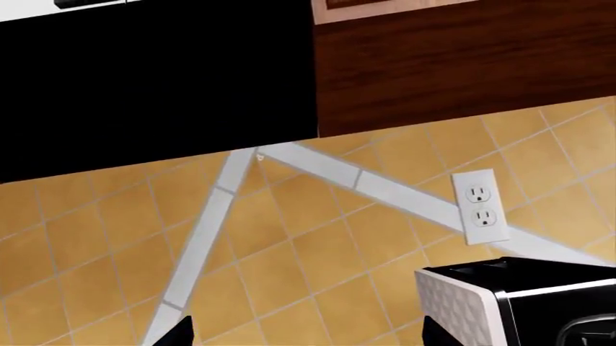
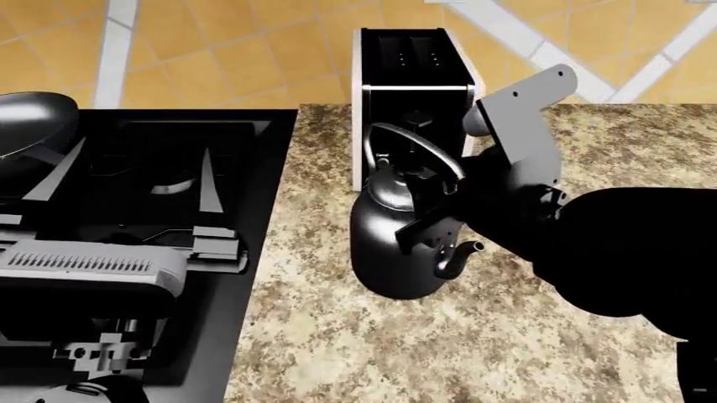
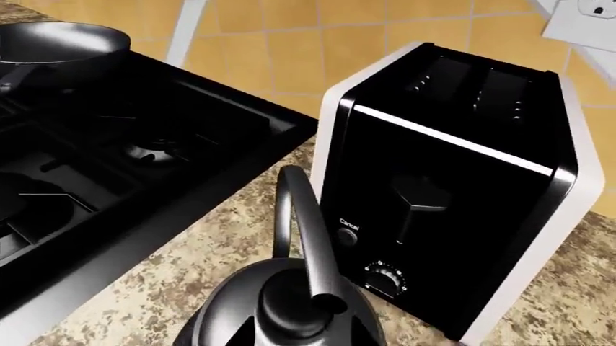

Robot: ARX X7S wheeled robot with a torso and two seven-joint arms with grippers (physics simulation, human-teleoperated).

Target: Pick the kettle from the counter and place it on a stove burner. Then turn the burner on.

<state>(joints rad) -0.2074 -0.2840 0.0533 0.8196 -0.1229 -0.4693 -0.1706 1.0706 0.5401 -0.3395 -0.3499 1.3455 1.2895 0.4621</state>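
In the head view the left arm [image 2: 96, 273] lies nearest, low over the front part of the black range [image 2: 146, 168]. Its tool points to the back over the range; the left wrist view shows only two dark finger tips [image 1: 178, 333] with a wide gap between them, so it is spread and holds nothing.

A little farther, the kettle [image 2: 398, 235] stands upright on the granite tabletop [image 2: 370, 353], close to the tabletop's left edge where the range begins. Its small spout [image 2: 459, 259] points to the right side, and its arched handle [image 2: 417, 144] rises over the knobbed lid [image 3: 288, 306]. The right tool [image 2: 431, 210] is at the kettle, just under the handle; one dark finger crosses the kettle's body (I cannot tell if the fingers are pressed on the handle or only beside it).

Directly behind the kettle, near the tabletop's back edge, stands a black-and-white toaster [image 3: 452, 187], very near but apart from it.

On the range, a stove burner [image 3: 159, 148] sits bare under its grate, and a frying pan [image 3: 58, 47] rests at the far left corner.

Farthest is the yellow tiled wall [image 1: 318, 252] with a white socket [image 1: 480, 205].
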